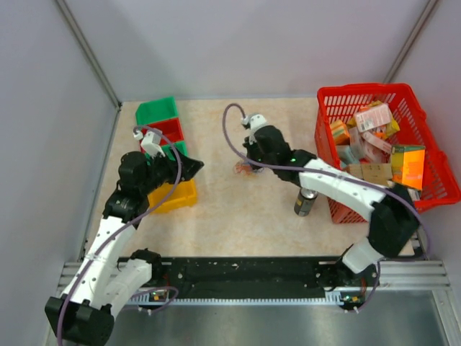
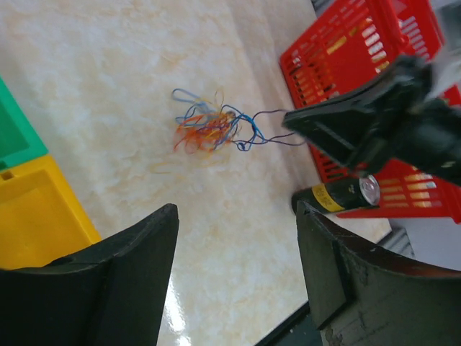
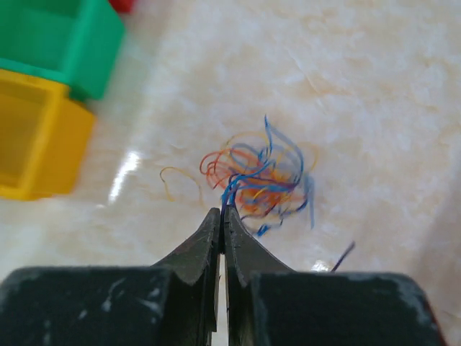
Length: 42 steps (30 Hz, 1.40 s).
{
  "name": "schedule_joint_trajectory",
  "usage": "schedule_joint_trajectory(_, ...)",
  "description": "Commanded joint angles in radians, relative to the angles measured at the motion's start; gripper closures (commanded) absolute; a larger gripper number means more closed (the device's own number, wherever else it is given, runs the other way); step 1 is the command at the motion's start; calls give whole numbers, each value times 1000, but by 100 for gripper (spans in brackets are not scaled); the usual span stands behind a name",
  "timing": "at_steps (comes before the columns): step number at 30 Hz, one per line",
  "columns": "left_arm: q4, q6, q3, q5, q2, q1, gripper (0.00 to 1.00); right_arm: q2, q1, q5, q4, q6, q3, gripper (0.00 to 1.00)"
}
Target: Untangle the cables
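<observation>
The cables (image 3: 259, 176) are a small tangle of thin blue, orange, red and purple wires on the beige table, seen also in the left wrist view (image 2: 209, 128) and the top view (image 1: 243, 167). My right gripper (image 3: 222, 214) is shut on blue and purple strands at the near edge of the bundle; it also shows in the top view (image 1: 252, 163) and in the left wrist view (image 2: 292, 122). My left gripper (image 2: 238, 216) is open and empty, away from the bundle, over the bins at the left (image 1: 193, 167).
Green (image 1: 157, 110), red (image 1: 164, 130) and yellow (image 1: 176, 196) bins stand at the left. A red basket (image 1: 346, 97) full of packets stands at the right. A dark can (image 1: 305, 202) with a yellow label stands beside the basket under my right arm.
</observation>
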Motion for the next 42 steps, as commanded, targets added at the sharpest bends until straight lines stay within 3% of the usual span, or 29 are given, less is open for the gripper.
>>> schedule_joint_trajectory(1,192,-69,-42,201,-11,-12,27,-275,-1,-255,99,129,-57,100)
schedule_joint_trajectory(5,221,-59,-27,274,55,-108,23,-363,-1,-321,117,114,-140,100)
schedule_joint_trajectory(9,179,27,-2,197,102,-230,27,-412,-8,-368,212,91,-276,100)
schedule_joint_trajectory(12,186,34,-28,160,118,-259,33,-429,-32,-415,266,99,-342,100)
schedule_joint_trajectory(21,223,156,41,235,260,-327,35,-472,-126,-797,550,168,-504,100)
schedule_joint_trajectory(27,195,264,114,372,372,-336,26,-504,-175,-950,688,258,-554,100)
schedule_joint_trajectory(32,142,276,163,390,455,-371,26,-507,-185,-1007,748,297,-570,100)
schedule_joint_trajectory(35,103,299,197,343,469,-397,64,-512,-185,-971,725,284,-570,100)
schedule_joint_trajectory(37,61,314,225,291,460,-403,88,-526,-187,-859,644,242,-564,99)
schedule_joint_trajectory(38,39,320,242,248,452,-405,100,-536,-186,-773,583,216,-556,91)
schedule_joint_trajectory(39,10,326,258,207,446,-406,100,-546,-185,-695,531,189,-550,77)
schedule_joint_trajectory(42,-27,325,312,137,415,-406,100,-549,-185,-482,412,146,-530,49)
